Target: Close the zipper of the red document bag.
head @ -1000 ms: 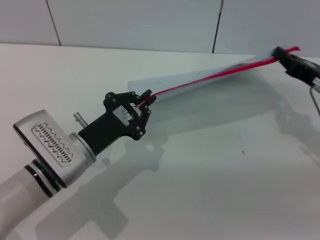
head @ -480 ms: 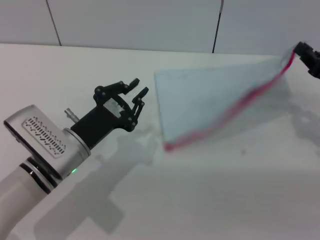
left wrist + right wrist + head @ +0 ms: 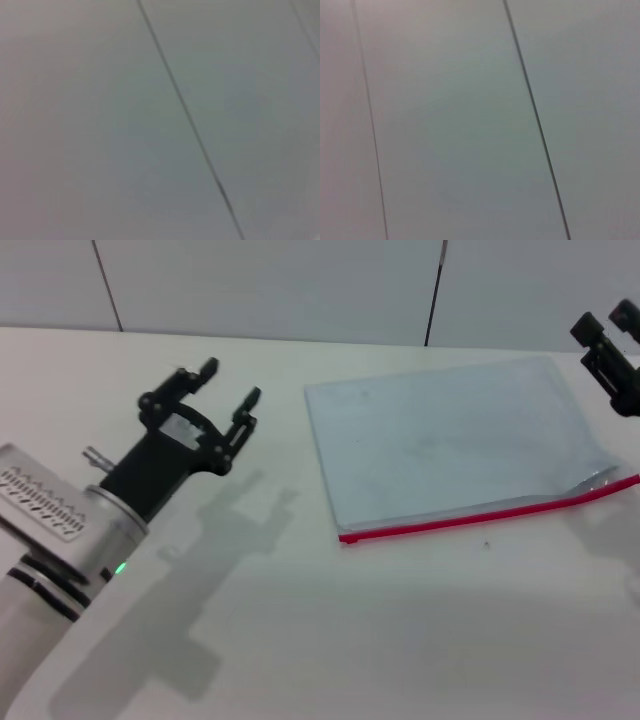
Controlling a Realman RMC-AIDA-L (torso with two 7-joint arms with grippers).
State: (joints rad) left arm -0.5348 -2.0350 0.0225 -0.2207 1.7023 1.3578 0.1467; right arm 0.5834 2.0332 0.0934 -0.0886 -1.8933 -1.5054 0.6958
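The red document bag (image 3: 450, 435), a flat pale blue-grey pouch, lies on the white table (image 3: 380, 630) right of the middle. Its zipper (image 3: 480, 514) is a thin red strip along the near long edge; I cannot make out the slider. The far right end of that edge is slightly lifted. My left gripper (image 3: 229, 381) hovers open to the left of the bag, clear of it, with nothing between its fingers. At the right edge of the head view, my right gripper (image 3: 603, 322) is open beside the bag's far right corner, holding nothing. Neither wrist view shows the bag or any fingers.
A pale panelled wall (image 3: 300, 290) with dark vertical seams rises behind the table. Both wrist views show only such wall panels (image 3: 100, 125) (image 3: 450, 125) and their seams.
The bag, stretched in the air between both grippers a few seconds ago, now lies flat on the table. Both grippers have let go; the left one opened and drew back to the left.
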